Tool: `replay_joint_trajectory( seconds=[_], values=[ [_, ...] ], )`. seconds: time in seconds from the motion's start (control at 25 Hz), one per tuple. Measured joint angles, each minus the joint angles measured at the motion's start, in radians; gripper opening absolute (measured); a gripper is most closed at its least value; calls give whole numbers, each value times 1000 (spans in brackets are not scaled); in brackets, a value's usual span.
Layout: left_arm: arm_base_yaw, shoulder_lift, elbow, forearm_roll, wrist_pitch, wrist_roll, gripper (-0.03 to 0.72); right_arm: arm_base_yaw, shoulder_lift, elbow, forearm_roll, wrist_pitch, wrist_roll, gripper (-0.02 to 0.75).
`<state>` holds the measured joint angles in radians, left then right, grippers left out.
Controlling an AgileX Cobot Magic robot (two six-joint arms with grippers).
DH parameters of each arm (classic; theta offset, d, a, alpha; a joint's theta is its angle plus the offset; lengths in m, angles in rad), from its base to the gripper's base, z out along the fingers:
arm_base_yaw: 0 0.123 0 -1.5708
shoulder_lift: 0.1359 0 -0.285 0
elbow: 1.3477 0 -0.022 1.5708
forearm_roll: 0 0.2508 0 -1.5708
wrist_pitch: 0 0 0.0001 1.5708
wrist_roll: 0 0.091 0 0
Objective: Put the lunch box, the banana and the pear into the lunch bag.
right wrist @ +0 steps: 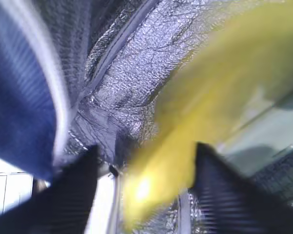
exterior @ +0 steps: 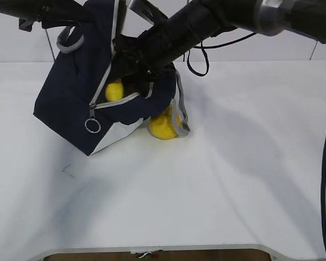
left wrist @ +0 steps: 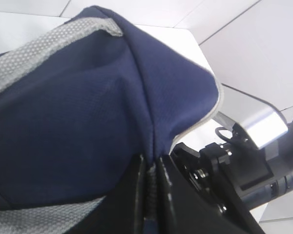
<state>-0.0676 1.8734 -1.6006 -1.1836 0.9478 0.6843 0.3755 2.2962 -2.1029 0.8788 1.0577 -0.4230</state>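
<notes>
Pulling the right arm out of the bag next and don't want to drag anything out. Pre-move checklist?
1. Left gripper pinching bag fabric: ok.
2. Bag mouth open, bag tilted: ok.
3. Banana inside the foil lining: ok.
4. Right gripper clear of the banana: cannot tell. The jaws look spread, but the view is blurred.
5. Pear in the bag: not ok. It sits on the table against the bag's outside.
6. Lunch box inside: cannot tell.
</notes>
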Motion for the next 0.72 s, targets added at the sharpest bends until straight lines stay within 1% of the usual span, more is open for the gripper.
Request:
replay_joint_trajectory(
  seconds=[0.12,0.2,0.32,0.44,0.6,0.72],
  values=[
    [0,0,0,0,2,0,13,0,0,0,2,0,-2,519],
    [0,0,0,0,2,0,13,0,0,0,3,7,-2,557],
    [0,0,0,-1,2,0,13,-4,0,-16,3,45,-2,575],
    [0,0,0,-1,2,0,13,-12,0,-67,-29,123,-2,576],
    [5,0,0,-1,-9,0,13,-13,0,-165,-130,168,3,580],
    [21,0,0,-1,-9,0,13,-13,-6,-209,-239,170,50,582]
  ],
)
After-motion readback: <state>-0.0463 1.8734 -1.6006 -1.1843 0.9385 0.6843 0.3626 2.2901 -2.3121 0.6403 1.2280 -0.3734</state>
